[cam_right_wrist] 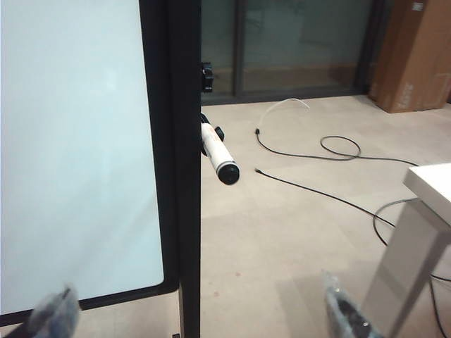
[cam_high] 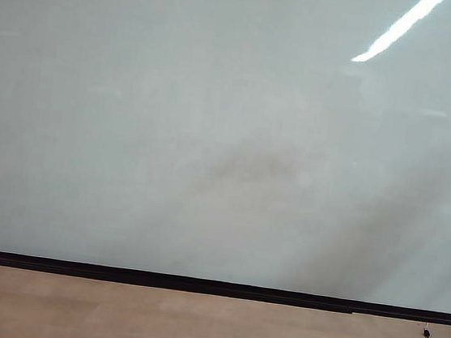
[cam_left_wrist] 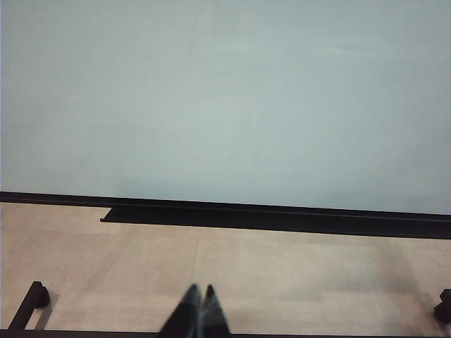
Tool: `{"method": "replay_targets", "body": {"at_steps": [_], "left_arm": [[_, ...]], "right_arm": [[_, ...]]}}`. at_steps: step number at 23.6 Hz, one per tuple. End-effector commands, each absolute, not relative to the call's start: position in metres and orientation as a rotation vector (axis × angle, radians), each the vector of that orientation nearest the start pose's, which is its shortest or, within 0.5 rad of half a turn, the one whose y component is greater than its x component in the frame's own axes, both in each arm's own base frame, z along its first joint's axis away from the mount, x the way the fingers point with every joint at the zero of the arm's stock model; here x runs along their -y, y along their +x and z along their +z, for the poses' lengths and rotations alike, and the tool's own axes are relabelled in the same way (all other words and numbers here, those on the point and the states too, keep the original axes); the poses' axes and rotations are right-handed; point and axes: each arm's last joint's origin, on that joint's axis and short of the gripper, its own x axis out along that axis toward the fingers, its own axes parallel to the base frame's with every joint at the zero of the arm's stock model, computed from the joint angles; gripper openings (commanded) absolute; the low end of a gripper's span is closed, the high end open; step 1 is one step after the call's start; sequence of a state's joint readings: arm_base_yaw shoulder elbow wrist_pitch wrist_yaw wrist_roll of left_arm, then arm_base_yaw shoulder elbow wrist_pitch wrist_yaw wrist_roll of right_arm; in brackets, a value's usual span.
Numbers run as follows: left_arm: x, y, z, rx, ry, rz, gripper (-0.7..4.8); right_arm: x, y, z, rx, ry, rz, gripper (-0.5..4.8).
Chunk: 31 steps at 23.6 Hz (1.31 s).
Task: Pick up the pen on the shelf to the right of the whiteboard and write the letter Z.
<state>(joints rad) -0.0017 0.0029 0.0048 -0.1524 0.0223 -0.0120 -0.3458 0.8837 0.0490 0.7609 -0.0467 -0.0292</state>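
Standing wide apart and empty, the right tool has its blurred fingertips low in its wrist view, one before the whiteboard's black frame, the other over the floor. Beyond them the pen juts from a holder on the frame's outer edge, free of the tool. A white table stands near; cables trail across the floor behind. The left tool is closed, tips together, low above the floor and well short of the whiteboard. In the exterior view the board is unmarked; neither arm shows.
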Motion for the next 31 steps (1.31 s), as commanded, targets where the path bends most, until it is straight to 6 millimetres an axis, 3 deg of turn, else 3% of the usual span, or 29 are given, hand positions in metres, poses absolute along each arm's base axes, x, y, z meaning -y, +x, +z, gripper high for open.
{"method": "replay_targets", "body": {"at_steps": [1,8,13,20,31], "left_arm": [[0.001,0.097,0.152,-0.139,-0.009,-0.024,-0.05],[0.001,0.097,0.152,-0.138,-0.009,-0.024,-0.04],[0.001,0.097,0.152,-0.138,-0.009,-0.024,-0.04],[0.001,0.097,0.152,-0.138,-0.009,-0.024,-0.04],[0.001,0.097,0.152,-0.138,-0.009,-0.024,-0.04]], "right_arm": [[0.058,0.154,0.164,0.007,-0.056,-0.257,4.79],[0.084,0.166,0.149,0.082,-0.062,-0.197,4.79],[0.091,0.182,0.138,0.014,-0.046,-0.153,4.79],[0.107,0.209,0.138,0.015,-0.123,-0.077,4.79],[0.136,0.262,0.116,-0.015,0.072,0.033,4.79]]}}
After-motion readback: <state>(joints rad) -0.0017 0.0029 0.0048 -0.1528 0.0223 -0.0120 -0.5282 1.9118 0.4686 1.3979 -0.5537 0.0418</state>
